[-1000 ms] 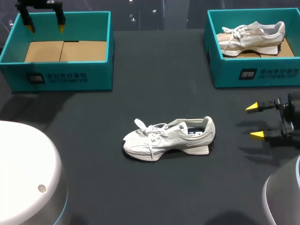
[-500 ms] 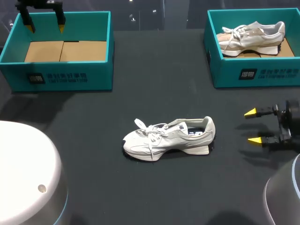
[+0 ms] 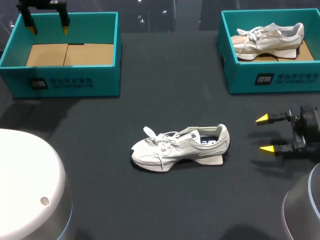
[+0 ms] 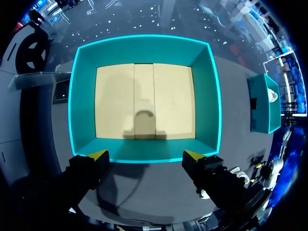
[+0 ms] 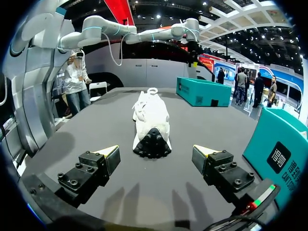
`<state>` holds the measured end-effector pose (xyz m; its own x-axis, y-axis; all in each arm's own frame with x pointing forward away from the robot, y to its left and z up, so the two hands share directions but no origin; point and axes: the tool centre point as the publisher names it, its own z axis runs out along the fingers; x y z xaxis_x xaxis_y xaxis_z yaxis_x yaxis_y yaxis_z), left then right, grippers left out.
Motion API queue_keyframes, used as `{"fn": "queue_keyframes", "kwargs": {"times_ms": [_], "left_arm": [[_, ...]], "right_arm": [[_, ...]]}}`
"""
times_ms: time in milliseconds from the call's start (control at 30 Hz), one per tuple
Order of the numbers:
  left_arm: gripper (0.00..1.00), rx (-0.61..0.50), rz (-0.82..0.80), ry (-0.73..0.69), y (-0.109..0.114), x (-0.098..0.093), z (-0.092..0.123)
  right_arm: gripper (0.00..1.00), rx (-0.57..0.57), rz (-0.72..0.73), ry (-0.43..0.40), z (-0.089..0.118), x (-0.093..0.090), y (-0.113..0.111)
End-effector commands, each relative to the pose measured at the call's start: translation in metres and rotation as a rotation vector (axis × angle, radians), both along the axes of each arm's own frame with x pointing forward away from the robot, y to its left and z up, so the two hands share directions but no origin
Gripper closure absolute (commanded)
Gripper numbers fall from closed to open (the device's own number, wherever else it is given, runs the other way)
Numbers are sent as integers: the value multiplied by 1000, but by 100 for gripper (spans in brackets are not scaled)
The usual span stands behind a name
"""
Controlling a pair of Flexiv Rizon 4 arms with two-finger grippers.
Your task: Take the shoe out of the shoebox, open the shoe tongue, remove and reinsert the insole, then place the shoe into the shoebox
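Observation:
A white sneaker (image 3: pixel 181 147) stands on its sole mid-table, toe to the left, heel to the right, laces loose. My right gripper (image 3: pixel 264 134) stands open a short way right of the heel, fingers pointing at it; in the right wrist view the shoe (image 5: pixel 151 120) lies heel-first ahead of the open gripper (image 5: pixel 156 153). My left gripper (image 3: pixel 48 26) hangs open over the far rim of the empty teal shoebox (image 3: pixel 65 75) at the back left. From the left wrist the box (image 4: pixel 144 50) shows a bare cardboard floor beneath the open gripper (image 4: pixel 145 155).
A second teal shoebox (image 3: pixel 272 77) at the back right holds another white sneaker (image 3: pixel 270 40). In the right wrist view that box's wall (image 5: pixel 281 144) stands close beside the gripper. Dark tabletop (image 3: pixel 165 95) lies between the boxes and the shoe.
My right gripper has slid left toward the shoe's heel, still open. The left arm and the shoe have not moved.

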<state>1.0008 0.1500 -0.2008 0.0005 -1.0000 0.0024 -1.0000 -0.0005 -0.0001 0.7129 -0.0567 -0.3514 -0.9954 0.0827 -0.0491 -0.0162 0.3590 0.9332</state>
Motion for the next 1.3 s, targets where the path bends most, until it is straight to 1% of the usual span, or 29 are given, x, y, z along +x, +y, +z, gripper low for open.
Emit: {"fn": "queue_keyframes", "kwargs": {"times_ms": [33,267,433,733,967,1300], "left_arm": [[0,1,0,0,0,0,0],[0,1,0,0,0,0,0],[0,1,0,0,0,0,0],[0,1,0,0,0,0,0],[0,1,0,0,0,0,0],[0,1,0,0,0,0,0]], "right_arm": [[0,-9,-20,-10,-9,-5,18],[0,-1,-36,-19,-15,-14,32],[0,-12,-53,-3,-22,-18,45],[0,-37,-69,-3,-28,-10,68],[0,-37,-79,8,-35,-4,79],[0,-33,-85,23,-45,7,88]]}}
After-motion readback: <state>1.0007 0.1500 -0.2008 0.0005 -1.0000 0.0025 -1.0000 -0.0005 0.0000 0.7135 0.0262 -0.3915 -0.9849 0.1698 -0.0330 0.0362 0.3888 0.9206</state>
